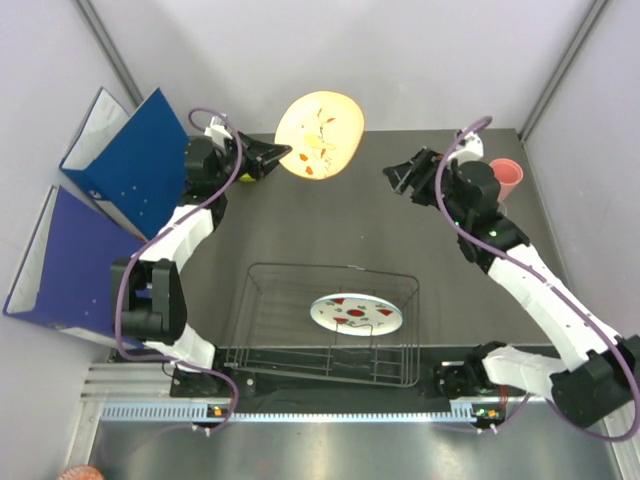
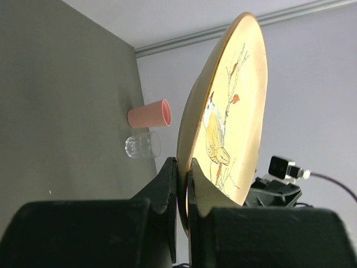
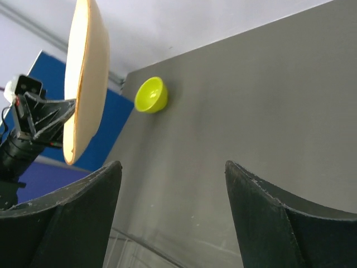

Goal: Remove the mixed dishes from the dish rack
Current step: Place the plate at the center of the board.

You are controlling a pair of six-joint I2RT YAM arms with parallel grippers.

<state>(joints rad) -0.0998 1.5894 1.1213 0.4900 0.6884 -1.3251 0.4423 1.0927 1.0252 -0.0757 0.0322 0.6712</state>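
My left gripper (image 1: 280, 152) is shut on the rim of the pale orange-tan plate (image 1: 318, 135) and holds it raised and tilted over the table's far edge. The left wrist view shows my left gripper (image 2: 183, 162) clamped on the plate (image 2: 228, 111), which has a bird drawing. The white plate with red marks (image 1: 356, 313) lies in the black wire dish rack (image 1: 250, 300). My right gripper (image 1: 398, 175) is open and empty above the table, as the right wrist view (image 3: 173, 163) shows. The pink cup (image 1: 505, 178) stands at the far right, beside the glass tumbler (image 2: 142, 146). The green bowl (image 3: 151, 94) sits at the far left.
Two blue ring binders (image 1: 130, 160) stand along the left wall. Grey walls close in the table at the back and sides. The rack sits near the front edge between the arm bases.
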